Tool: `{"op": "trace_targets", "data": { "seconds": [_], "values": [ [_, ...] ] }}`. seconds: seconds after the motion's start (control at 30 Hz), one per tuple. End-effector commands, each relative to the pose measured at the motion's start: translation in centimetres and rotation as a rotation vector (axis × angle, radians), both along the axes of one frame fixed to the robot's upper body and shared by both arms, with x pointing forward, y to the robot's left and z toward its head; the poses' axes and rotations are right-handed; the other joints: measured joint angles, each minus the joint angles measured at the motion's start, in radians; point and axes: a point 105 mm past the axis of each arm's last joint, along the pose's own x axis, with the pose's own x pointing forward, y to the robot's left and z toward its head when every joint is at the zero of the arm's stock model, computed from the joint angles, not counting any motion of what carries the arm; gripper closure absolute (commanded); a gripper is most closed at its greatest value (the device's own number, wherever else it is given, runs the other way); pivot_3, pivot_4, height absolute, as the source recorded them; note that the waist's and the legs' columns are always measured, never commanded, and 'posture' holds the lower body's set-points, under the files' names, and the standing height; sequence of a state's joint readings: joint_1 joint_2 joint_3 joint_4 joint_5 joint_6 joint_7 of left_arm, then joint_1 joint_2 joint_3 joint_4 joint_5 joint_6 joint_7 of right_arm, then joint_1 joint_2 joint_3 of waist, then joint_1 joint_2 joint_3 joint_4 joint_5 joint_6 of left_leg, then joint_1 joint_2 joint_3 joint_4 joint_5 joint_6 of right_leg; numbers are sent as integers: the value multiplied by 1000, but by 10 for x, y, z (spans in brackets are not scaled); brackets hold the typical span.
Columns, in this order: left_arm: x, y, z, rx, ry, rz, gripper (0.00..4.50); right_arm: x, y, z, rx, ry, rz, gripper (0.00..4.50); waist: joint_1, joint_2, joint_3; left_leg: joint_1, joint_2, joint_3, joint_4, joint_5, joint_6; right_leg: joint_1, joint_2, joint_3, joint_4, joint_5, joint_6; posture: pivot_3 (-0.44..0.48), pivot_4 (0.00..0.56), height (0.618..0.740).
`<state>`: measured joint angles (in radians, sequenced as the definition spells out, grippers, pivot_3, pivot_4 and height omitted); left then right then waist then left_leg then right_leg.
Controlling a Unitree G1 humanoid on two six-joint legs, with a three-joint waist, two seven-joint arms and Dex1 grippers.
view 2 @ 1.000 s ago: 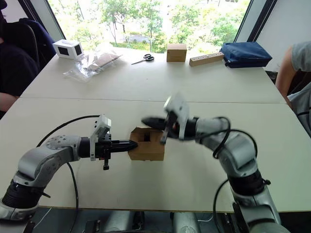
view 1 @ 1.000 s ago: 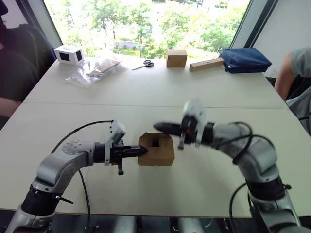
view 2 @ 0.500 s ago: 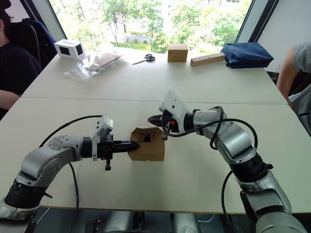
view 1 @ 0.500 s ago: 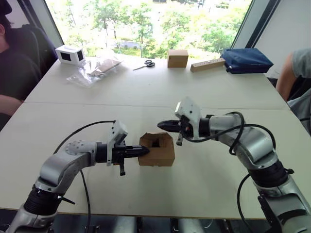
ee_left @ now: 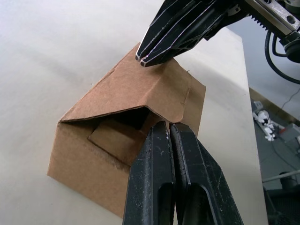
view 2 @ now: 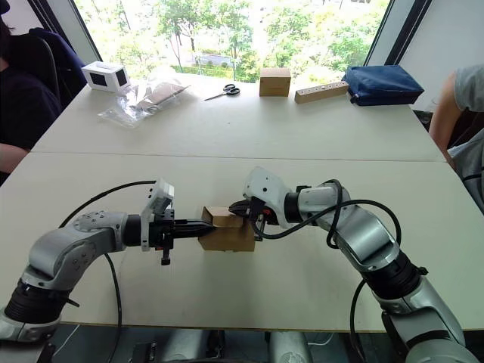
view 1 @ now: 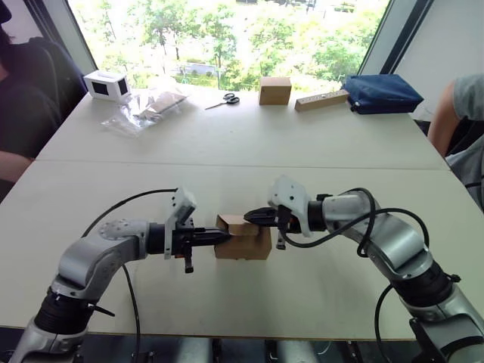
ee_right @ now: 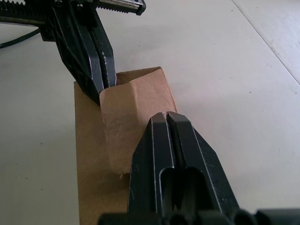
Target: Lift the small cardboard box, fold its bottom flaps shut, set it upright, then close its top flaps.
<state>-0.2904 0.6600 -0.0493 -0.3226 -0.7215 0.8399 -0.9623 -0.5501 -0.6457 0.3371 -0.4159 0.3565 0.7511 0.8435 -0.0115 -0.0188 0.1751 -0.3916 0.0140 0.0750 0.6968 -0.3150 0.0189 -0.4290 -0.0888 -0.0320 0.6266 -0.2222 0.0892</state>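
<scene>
Near the front edge of the table [view 1: 318, 151], roughly midway along it, the small cardboard box [view 1: 243, 240] stands upright while both arms work at its open end. From the left, the left gripper [view 1: 222, 235], its two black fingers pressed together and holding nothing, points its tip into the box's left side just under the rim. At the centre, one of the top flaps [ee_right: 131, 117] is bent inward over the opening, a gap showing beneath it, with a smaller flap folded lower inside. From the right, the right gripper [view 1: 252, 216], fingers likewise shut and empty, bears on that raised flap from above. Judged from its thin corrugated walls, the box is likely light and easily shoved across the smooth tabletop, stiff along its panels but springy at the flap hinges, so a flap may lift once released. Bracing a side wall low down while pressing each flap near its free edge appears the safest way to hold it. Along the far edge lie a white box [view 1: 107, 85], scissors [view 1: 224, 100], another brown box [view 1: 274, 90] and a blue bag [view 1: 382, 92].
</scene>
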Motion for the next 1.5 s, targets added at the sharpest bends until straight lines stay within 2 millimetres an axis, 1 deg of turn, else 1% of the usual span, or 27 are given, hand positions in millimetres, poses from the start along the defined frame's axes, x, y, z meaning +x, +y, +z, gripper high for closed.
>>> {"op": "trace_targets", "data": {
  "seconds": [0.03,0.1,0.17,0.3,0.5,0.57,0.73,0.8,0.9,1.0,1.33,1.5],
  "values": [
    [9,4,33,-117,-49,20,4419,-3,5,5,8,-38,25,4500,1,0,0,0,0,0,0,0,0,0,0,0,0,0,0,0,150,740],
    [16,5,42,-157,-58,43,4419,-3,5,4,5,-40,24,4500,3,-1,0,-1,0,-1,0,0,0,0,0,0,0,0,0,0,150,740],
    [22,3,43,-161,-67,70,4419,-3,5,4,5,-42,23,4500,1,-1,1,-1,0,-1,0,0,0,0,0,0,0,0,0,0,150,740],
    [33,-4,33,-133,-75,110,4419,-2,7,5,6,-52,18,4500,1,-1,1,-1,-1,0,0,0,0,0,0,0,-1,1,2,0,150,740],
    [37,-9,17,-90,-75,116,4419,-1,5,9,17,-66,6,4500,1,-1,1,-1,0,0,0,0,0,0,0,0,-1,0,1,0,150,740],
    [39,-9,14,-97,-65,125,4419,-2,3,15,38,-75,5,4500,1,-1,1,-1,0,0,0,0,0,0,0,0,-1,0,1,0,150,740],
    [40,-11,13,-106,-57,125,4419,-13,1,26,80,-67,37,4500,1,-1,1,-1,0,0,0,0,0,0,0,0,-1,0,1,0,150,740],
    [38,-12,14,-113,-48,114,4419,-25,3,26,85,-49,75,4500,2,-1,1,-1,0,0,0,0,0,0,0,0,-1,0,1,0,150,740],
    [36,-14,13,-114,-45,108,4419,-36,7,22,75,-34,101,4500,1,-1,1,-1,0,-1,0,0,0,0,-1,0,-1,0,0,0,150,740],
    [35,-14,12,-107,-40,102,4419,-41,13,17,66,-33,107,4500,1,-1,1,-1,0,-1,0,0,0,0,-1,0,-1,0,0,0,150,740],
    [31,-14,11,-106,-27,94,4419,-28,14,4,1,-78,59,4500,1,-1,1,-1,0,0,0,0,0,0,-1,0,-2,0,0,0,150,740],
    [33,-16,12,-110,-27,91,4419,-20,12,2,-16,-94,39,4500,1,-1,1,-1,0,0,0,0,0,0,-1,0,-2,0,0,0,150,740]
  ]
}}
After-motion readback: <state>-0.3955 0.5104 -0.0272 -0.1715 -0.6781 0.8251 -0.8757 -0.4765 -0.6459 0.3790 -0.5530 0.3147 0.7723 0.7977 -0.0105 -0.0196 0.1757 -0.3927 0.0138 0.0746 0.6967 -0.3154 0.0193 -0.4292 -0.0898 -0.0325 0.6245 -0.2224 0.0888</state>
